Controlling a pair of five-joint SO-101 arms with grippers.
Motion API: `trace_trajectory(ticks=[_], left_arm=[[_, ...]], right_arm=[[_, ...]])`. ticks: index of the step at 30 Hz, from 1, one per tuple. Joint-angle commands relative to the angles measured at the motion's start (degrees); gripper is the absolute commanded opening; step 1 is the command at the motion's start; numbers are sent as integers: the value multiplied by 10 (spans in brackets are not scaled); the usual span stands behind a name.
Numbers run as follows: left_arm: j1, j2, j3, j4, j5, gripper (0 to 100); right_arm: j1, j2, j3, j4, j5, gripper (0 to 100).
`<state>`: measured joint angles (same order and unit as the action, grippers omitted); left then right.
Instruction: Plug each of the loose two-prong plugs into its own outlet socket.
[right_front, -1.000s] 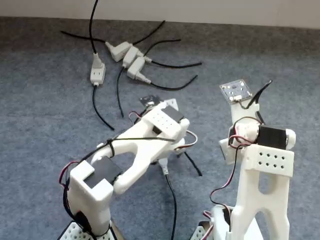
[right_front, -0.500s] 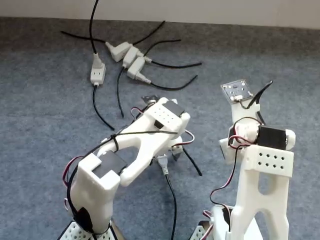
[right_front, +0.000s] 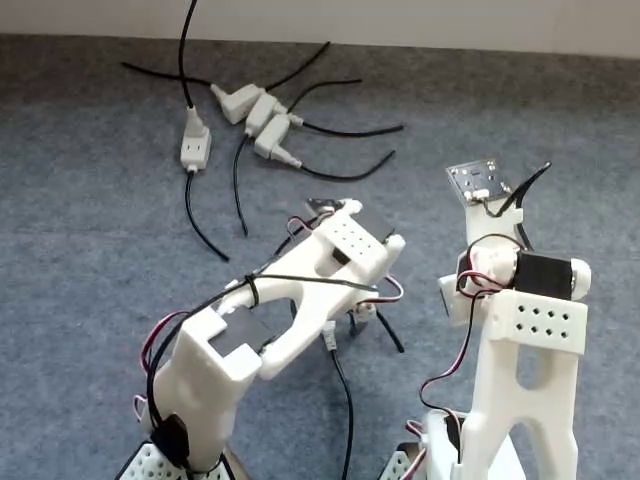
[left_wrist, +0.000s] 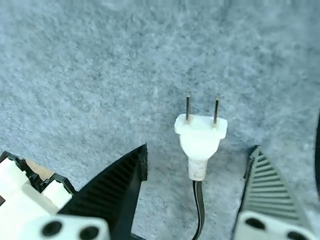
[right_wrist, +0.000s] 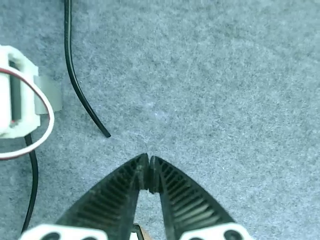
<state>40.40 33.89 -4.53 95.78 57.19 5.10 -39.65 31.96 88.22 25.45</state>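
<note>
Jaws of the left gripper stand wide open either side of a loose white plug lying flat on the table. This looks like the grasping step: close on its body, then carry it to the sockets, well apart. Right gripper is closed and empty.

plug lies between tips of left claw | socket cluster well behind
</note>
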Motion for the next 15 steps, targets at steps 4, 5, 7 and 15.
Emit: trace_trajectory(ticks=[4, 5, 7, 15], left_arm=[[25, 10, 0, 12, -13, 298], [24, 12, 0, -3, -27, 298], [15, 14, 6, -27, -40, 298], [2, 29, 7, -43, -45, 298]], right_arm=[[7, -17, -2, -3, -7, 9], [6, -17, -2, -3, -7, 9], [5, -17, -2, -3, -7, 9], [6, -17, -2, -3, -7, 9]])
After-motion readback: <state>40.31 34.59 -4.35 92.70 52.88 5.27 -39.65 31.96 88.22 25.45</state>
